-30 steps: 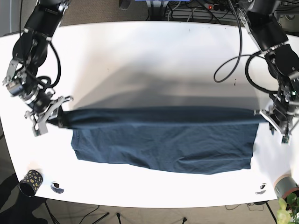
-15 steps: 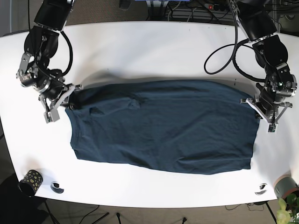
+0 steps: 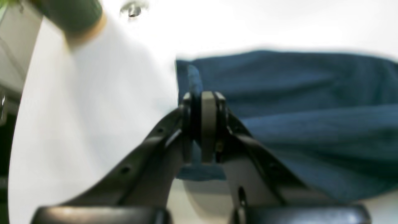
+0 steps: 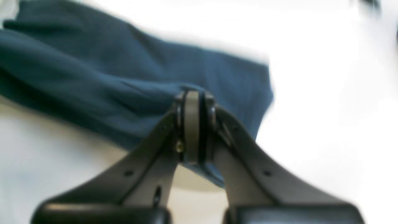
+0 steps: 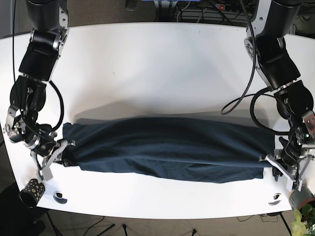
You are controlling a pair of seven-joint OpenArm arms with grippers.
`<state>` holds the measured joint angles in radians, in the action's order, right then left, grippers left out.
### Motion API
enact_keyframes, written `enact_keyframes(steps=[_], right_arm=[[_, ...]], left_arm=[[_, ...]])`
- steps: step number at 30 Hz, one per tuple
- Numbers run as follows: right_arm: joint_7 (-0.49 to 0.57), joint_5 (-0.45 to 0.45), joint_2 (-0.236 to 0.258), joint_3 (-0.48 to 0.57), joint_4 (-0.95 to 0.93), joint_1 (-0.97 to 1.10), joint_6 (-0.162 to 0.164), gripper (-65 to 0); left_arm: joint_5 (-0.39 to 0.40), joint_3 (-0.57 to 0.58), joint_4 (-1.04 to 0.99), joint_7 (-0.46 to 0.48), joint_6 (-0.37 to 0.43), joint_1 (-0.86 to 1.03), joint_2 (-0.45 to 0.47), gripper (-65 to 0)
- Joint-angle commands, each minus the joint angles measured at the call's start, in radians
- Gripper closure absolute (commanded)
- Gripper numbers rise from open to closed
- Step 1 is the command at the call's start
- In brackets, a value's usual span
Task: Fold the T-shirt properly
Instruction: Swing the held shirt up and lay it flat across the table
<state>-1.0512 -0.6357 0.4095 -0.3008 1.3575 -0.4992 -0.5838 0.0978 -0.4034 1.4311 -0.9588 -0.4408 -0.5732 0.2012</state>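
The dark blue T-shirt lies as a long, narrow band across the front of the white table. My left gripper sits at the band's right end in the base view, shut on a corner of the T-shirt. In the left wrist view the left gripper has cloth pinched between closed fingers. My right gripper holds the opposite end. The right wrist view shows the right gripper shut on the T-shirt edge.
A dark speckled cup stands at the front left corner, with a small round object beside it. At the front right are another small round object, a grey cup and a plant. Cables run behind the table.
Both grippers have moved toward the table's front edge with the shirt's far edge. The shirt, spread wide half a second ago, is now a narrow band.
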Motion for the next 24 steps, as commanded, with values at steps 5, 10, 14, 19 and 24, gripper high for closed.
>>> enact_keyframes(steps=[5,10,14,19,24], right_arm=[[0.024,-0.013,0.062,0.082,-0.069,-0.233,0.002,0.0],[0.024,-0.014,0.078,0.154,-0.145,-0.416,0.002,0.0],[0.024,-0.013,0.095,0.22,-0.2,-0.553,-0.003,0.0],[0.024,-0.014,0.105,0.317,-0.226,-0.706,-0.006,0.0],[0.021,-0.023,0.108,0.374,-0.221,-0.806,-0.008,0.0]], left_arm=[[0.001,0.001,-0.129,0.022,0.009,-0.239,0.022,0.0],[0.001,0.001,-0.243,0.025,0.009,-0.422,0.053,0.0],[0.001,0.001,-0.349,0.025,0.01,-0.577,0.074,0.0],[0.001,0.036,-0.407,0.044,0.01,-0.721,0.096,0.0],[0.007,0.082,-0.427,0.05,0.01,-0.736,0.12,0.0]])
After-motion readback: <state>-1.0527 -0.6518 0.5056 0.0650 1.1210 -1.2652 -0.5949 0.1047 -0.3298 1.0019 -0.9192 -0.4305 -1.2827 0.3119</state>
